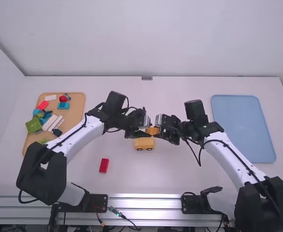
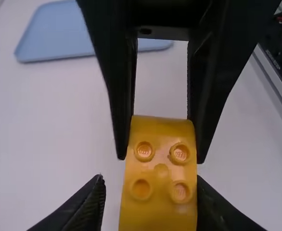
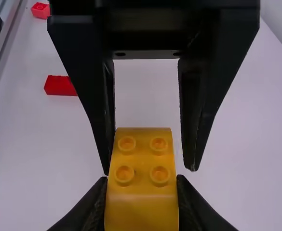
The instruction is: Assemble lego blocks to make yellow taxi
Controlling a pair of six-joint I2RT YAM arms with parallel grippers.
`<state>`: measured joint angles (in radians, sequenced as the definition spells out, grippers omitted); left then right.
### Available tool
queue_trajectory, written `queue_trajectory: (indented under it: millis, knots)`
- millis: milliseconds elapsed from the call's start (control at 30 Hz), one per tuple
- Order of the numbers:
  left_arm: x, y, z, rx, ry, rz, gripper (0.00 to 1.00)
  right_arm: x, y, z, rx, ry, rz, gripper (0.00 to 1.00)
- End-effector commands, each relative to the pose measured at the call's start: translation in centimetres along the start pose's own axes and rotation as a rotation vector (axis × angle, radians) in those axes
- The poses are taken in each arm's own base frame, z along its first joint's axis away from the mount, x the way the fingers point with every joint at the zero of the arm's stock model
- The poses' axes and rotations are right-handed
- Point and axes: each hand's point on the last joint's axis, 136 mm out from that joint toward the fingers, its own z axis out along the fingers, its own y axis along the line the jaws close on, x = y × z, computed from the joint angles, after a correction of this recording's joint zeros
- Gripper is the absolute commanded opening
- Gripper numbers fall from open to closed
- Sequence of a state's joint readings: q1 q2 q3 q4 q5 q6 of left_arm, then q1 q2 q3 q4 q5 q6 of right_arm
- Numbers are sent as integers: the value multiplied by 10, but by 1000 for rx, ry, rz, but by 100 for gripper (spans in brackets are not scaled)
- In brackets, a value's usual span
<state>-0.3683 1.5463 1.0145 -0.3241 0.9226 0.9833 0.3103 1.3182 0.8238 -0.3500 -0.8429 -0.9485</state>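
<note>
Brightly yellow, round-studded block [image 3: 141, 159].

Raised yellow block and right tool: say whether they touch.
Touching: the right wrist view shows the raised yellow block against one finger of the right tool.

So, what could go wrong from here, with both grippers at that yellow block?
The left gripper stands open around the yellow block, one finger right by its side, so a sideways nudge could twist it in the right gripper's hold. The two grippers' fingers are close enough that they might knock together. If the block slips, it could hit the wheeled yellow piece close by.
</note>
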Motion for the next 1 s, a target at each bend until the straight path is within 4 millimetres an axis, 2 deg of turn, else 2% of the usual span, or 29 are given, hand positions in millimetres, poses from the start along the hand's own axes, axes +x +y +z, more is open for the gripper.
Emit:
queue_trajectory:
  millis: [0, 300, 367, 433, 500, 733, 833, 867, 900, 933, 967]
  knots:
    - [-10, -1, -6, 0, -33, 11, 47, -12, -5, -4, 6, -28, -20, 0]
    - [-18, -6, -6, 28, -76, 51, 46, -12, -5, -4, 6, -28, -20, 0]
    - [-18, -7, -5, 33, -76, 50, 43, -12, -5, -4, 6, -27, -20, 0]
    - [-18, -7, -5, 33, -76, 51, 33, -12, -4, -4, 5, -28, -20, 0]
    - [-18, -7, -6, 31, -75, 50, 30, -12, -4, -4, 4, -29, -20, 0]
    - [-16, -6, -7, 27, -71, 43, 27, -13, -4, -4, 4, -30, -20, 0]
    - [-15, -7, -7, 30, -68, 40, 20, -13, -4, -4, 2, -31, -21, 0]
    - [-15, -7, -6, 30, -66, 39, 19, -13, -4, -4, 3, -31, -21, 7]
    - [-14, -6, -6, 24, -57, 38, 19, -13, -4, -4, 3, -31, -21, 33]
    - [-11, -5, -7, 17, -46, 35, 19, -13, -4, -4, 4, -31, -20, 54]
    - [-8, -4, -6, 9, -27, 32, 19, -13, -4, -4, 4, -31, -21, 85]
